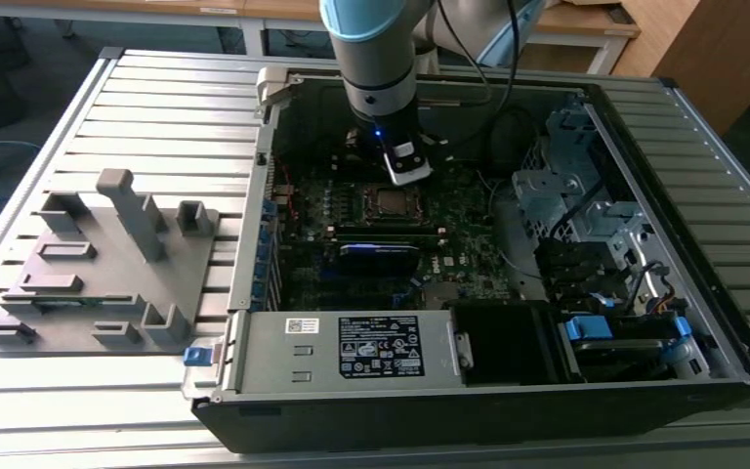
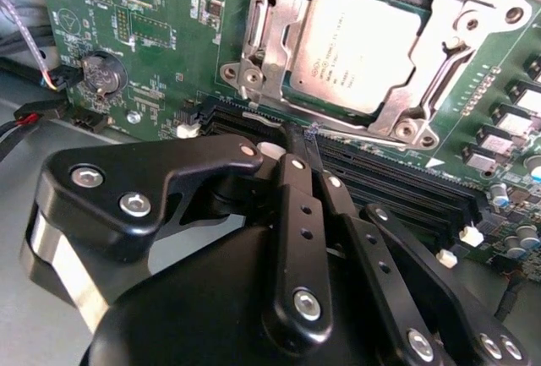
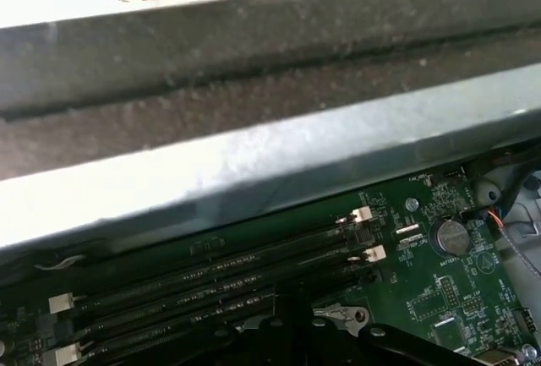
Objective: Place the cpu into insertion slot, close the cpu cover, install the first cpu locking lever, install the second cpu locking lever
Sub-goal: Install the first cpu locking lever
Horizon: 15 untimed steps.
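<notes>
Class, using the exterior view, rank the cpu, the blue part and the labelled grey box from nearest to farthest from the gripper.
From the gripper:
1. cpu, right beside it.
2. blue part, mid-board.
3. labelled grey box, at the case's near end.

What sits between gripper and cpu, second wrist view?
In the second wrist view, the cpu cover's silvery frame edge lies between the gripper and the cpu.
</notes>
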### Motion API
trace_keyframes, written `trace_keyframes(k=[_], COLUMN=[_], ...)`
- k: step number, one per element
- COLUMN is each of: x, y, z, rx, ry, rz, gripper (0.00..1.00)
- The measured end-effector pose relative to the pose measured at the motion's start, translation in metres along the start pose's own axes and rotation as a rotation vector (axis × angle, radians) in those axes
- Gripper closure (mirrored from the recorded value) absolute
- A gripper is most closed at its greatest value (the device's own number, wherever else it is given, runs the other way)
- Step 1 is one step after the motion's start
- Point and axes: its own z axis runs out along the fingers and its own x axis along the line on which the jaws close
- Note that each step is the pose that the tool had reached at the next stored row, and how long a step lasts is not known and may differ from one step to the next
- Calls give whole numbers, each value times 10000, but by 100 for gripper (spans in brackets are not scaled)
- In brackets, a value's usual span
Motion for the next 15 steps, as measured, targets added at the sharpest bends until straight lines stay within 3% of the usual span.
trace_keyframes(k=[7, 11, 15], x=[-5, -9, -9], y=[-5, -15, -15], z=[1, -1, -1], rx=[0, -146, -154], ry=[1, 38, 41], rz=[2, 36, 40], gripper=[89, 89, 89])
